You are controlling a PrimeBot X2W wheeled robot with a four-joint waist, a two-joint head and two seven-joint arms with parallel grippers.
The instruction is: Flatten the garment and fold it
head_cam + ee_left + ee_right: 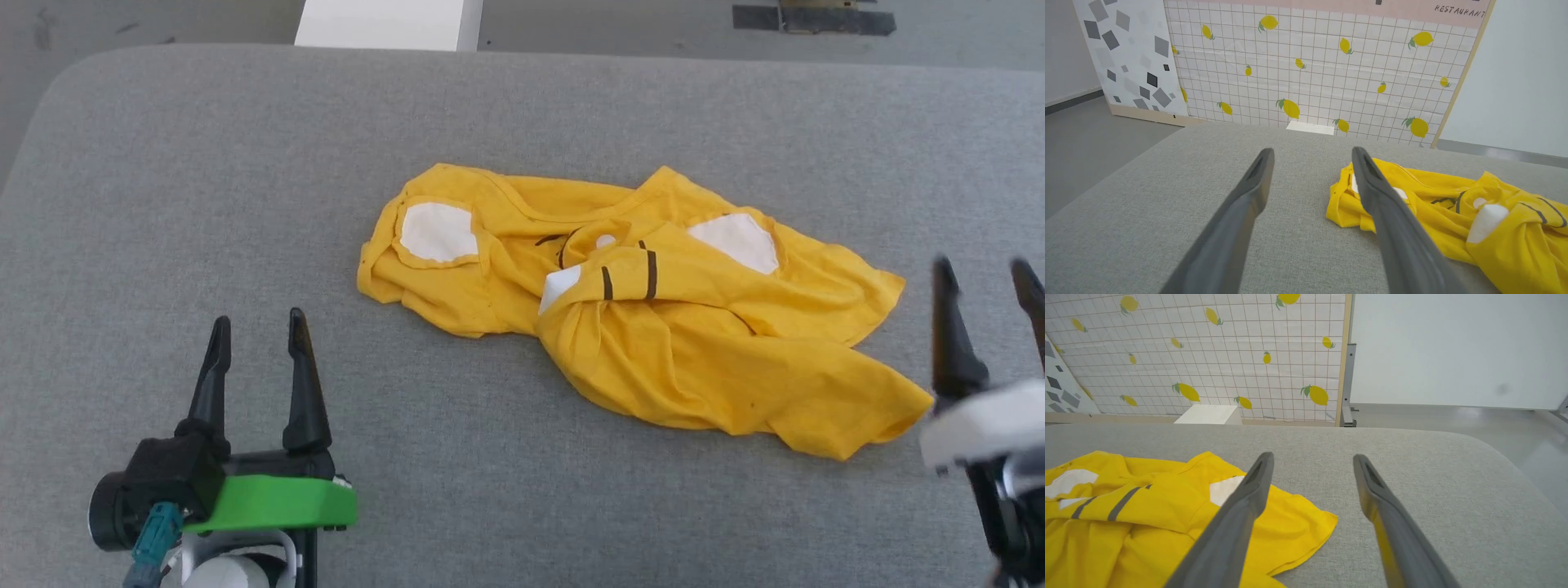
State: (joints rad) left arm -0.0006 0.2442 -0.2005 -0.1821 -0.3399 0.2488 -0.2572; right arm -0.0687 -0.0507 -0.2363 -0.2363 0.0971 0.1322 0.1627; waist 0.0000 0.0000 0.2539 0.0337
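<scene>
The garment (653, 318) is a bright yellow T-shirt with white patches and dark stripes, lying crumpled in the middle of the grey padded table (245, 204). My left gripper (257, 327) stands open at the lower left, well short of the shirt's left edge. At the right edge my right gripper (986, 276) is open too, just beyond the shirt's right hem. The left wrist view has the garment (1453, 216) to the right of my open left gripper (1310, 157). In the right wrist view the garment (1147, 514) lies to the left of my open right gripper (1312, 459).
A white box (388, 23) stands on the floor past the table's far edge. Behind it is a tiled panel with lemon prints (1310, 61). Dark tape (812, 18) marks the floor at the far right. The table's rounded right corner (1506, 457) drops to the floor.
</scene>
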